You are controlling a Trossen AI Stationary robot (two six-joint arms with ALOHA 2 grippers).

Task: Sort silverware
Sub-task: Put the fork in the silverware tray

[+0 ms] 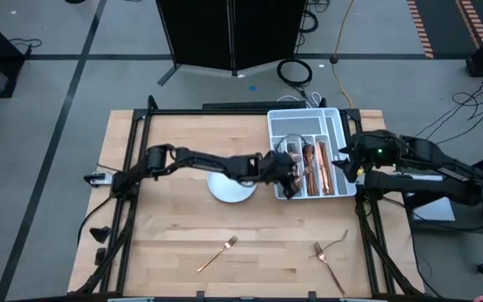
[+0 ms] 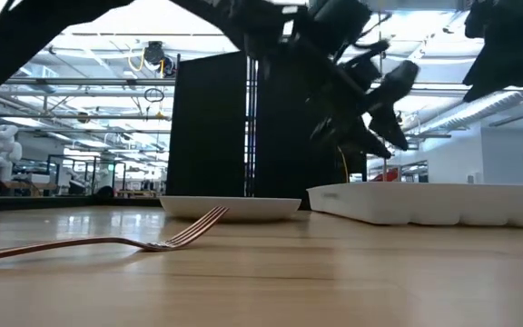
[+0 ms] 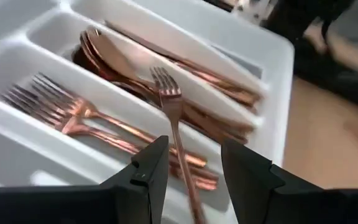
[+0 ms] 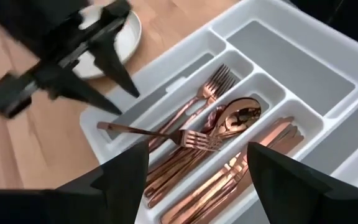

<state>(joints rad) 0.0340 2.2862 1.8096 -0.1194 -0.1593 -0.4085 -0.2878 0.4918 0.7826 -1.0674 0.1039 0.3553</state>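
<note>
Copper fork (image 4: pixel 166 133) lying crosswise over the cutlery tray (image 4: pixel 328 118), straddling the dividers instead of sitting down with the other forks (image 3: pixel 73 112)! Left gripper (image 3: pixel 194 168) hovers right above its handle, fingers parted, nothing held. I'd say it wants turning in line with the fork slot so it drops flat. Right gripper (image 4: pixel 194 180) waits spread wide over the tray's other side. Two forks remain out on the table (image 1: pixel 174 252): one (image 1: pixel 216 253) left, one (image 1: pixel 329 256) right.
</note>
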